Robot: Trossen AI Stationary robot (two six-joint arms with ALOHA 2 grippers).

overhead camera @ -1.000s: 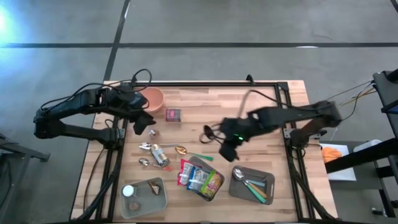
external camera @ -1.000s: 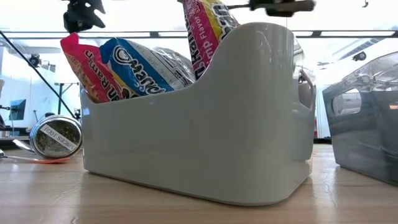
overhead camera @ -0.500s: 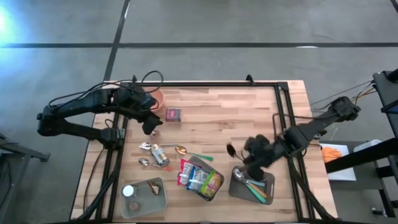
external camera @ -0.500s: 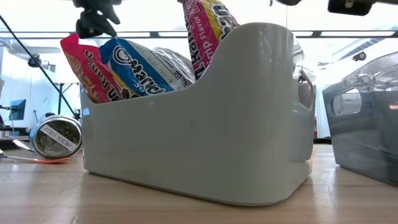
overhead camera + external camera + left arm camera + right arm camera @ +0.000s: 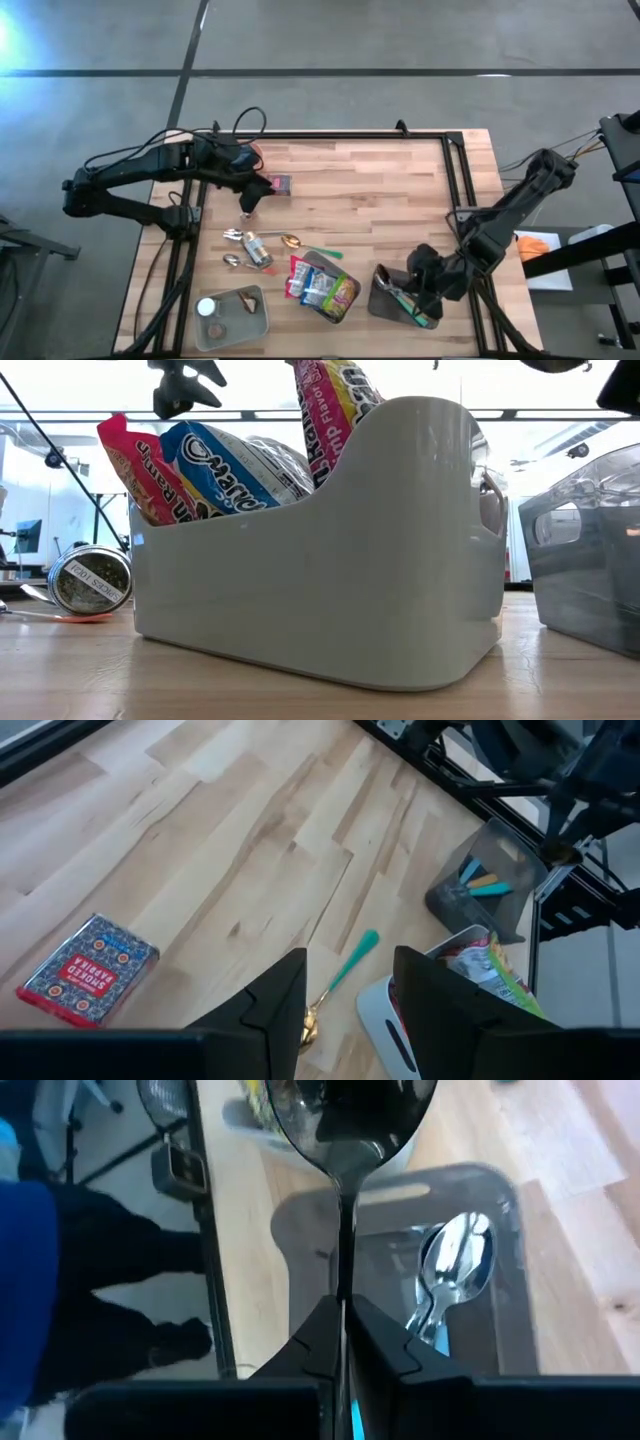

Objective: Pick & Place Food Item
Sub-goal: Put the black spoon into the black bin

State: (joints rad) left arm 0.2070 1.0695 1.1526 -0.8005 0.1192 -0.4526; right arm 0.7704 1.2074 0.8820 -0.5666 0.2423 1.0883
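Observation:
My right gripper [image 5: 403, 284] hangs over the grey utensil tray [image 5: 383, 303] at the near right, shut on a dark spoon [image 5: 345, 1110]. Snack packets [image 5: 325, 285] stand in a white bin [image 5: 320, 590] near the table's front middle. A red tin [image 5: 279, 183] lies flat at the far left. My left gripper [image 5: 252, 196] hovers open just left of the tin; in the left wrist view its fingers [image 5: 270, 1010] frame a gold spoon and the white bin's edge, with the tin [image 5: 85, 970] off to one side. My right gripper pinches the dark spoon's thin handle [image 5: 343, 1295] between its two fingers [image 5: 318, 1342]. The handle runs in line with the fingers, and the bowl sticks out beyond the tips. The gripper slants down from the right. The spoon is lifted clear above the tray.
Silver spoons [image 5: 455, 1260] and coloured utensils lie in the grey tray [image 5: 400, 1185]. A spice jar [image 5: 257, 250], small spoons and a gold spoon with a teal handle [image 5: 345, 970] lie left of the bin. Another tray [image 5: 232, 315] sits at the near left.
My right gripper has carried the dark spoon from the table's middle toward the near right corner and down over the grey tray, turning as it went. My left gripper has drifted toward the table's right, closer to the red tin, staying open.

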